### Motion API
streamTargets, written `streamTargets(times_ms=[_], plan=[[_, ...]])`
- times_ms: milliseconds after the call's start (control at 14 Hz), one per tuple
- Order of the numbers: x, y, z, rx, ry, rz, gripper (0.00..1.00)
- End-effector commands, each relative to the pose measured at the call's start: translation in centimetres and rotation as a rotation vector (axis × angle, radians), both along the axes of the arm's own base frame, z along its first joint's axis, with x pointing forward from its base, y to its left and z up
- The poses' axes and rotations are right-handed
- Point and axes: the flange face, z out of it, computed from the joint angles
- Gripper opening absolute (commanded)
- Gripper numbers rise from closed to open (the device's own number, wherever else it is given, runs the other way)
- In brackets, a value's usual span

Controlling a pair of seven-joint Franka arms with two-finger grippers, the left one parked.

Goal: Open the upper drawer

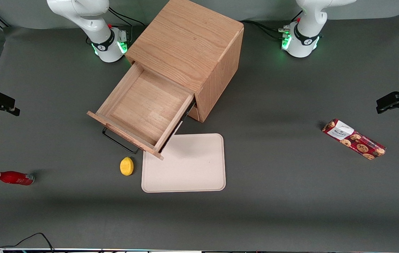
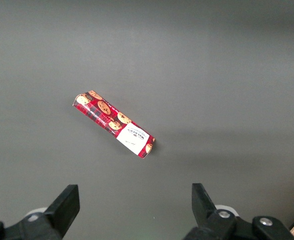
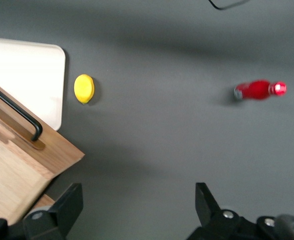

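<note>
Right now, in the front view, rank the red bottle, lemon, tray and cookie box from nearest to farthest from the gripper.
The gripper hangs open over the working arm's end of the table.
1. Red bottle, at that same end.
2. Lemon, in front of the open upper drawer.
3. Tray, beside the lemon.
4. Cookie box, toward the parked arm's end.

Your right arm's gripper (image 3: pixel 139 212) hangs clear above the desk (image 3: pixel 176 150), holding nothing. Its two black fingers (image 3: pixel 67 205) are spread wide apart, with bare desk showing between them. In the front view you see it at the working arm's end, raised and touching nothing.
</note>
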Motion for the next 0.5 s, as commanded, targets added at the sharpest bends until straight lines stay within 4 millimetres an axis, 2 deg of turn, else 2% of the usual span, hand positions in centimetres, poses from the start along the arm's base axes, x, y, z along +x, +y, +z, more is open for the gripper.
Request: streamTargets(times_ms=[0, 429], plan=[[-1.73, 2.14, 0.61, 0.025, 0.018, -0.082, 1.00], [-1.75, 2.65, 0.84, 0.025, 0.014, -0.090, 1.00]])
